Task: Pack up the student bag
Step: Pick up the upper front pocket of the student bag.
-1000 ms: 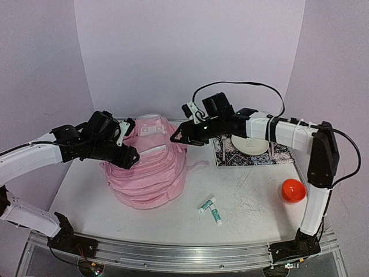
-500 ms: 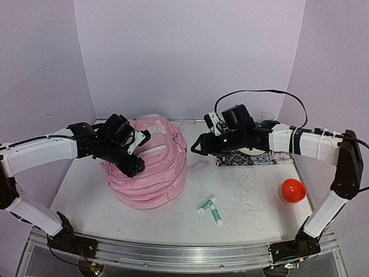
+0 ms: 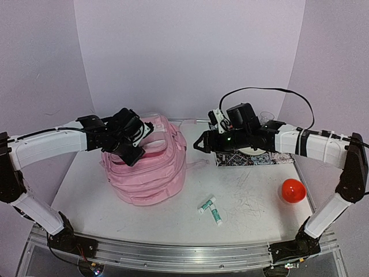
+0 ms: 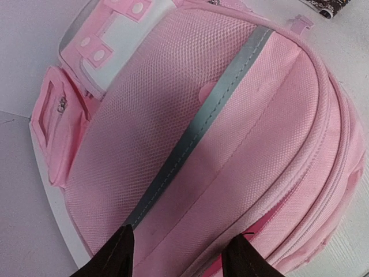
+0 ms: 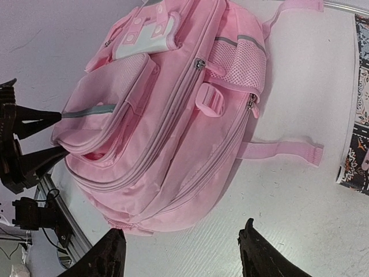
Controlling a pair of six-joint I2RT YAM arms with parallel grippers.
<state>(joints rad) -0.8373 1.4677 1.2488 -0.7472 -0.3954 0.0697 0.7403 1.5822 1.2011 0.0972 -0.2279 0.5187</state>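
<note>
The bag (image 3: 147, 167) lies on the left half of the table (image 3: 248, 196). Only the right wrist view shows the left gripper (image 5: 62, 133) from the side: its fingers stand apart, with the tips at the front pocket, and they clamp nothing. The right gripper (image 3: 199, 143) hangs beside the bag, its jaws wide and empty. Only the top view shows the ball (image 3: 292, 190) and two tubes (image 3: 211, 210).

A robot lab — rail-mounted arms (image 3: 46, 147), lilac backdrop (image 3: 184, 52).
</note>
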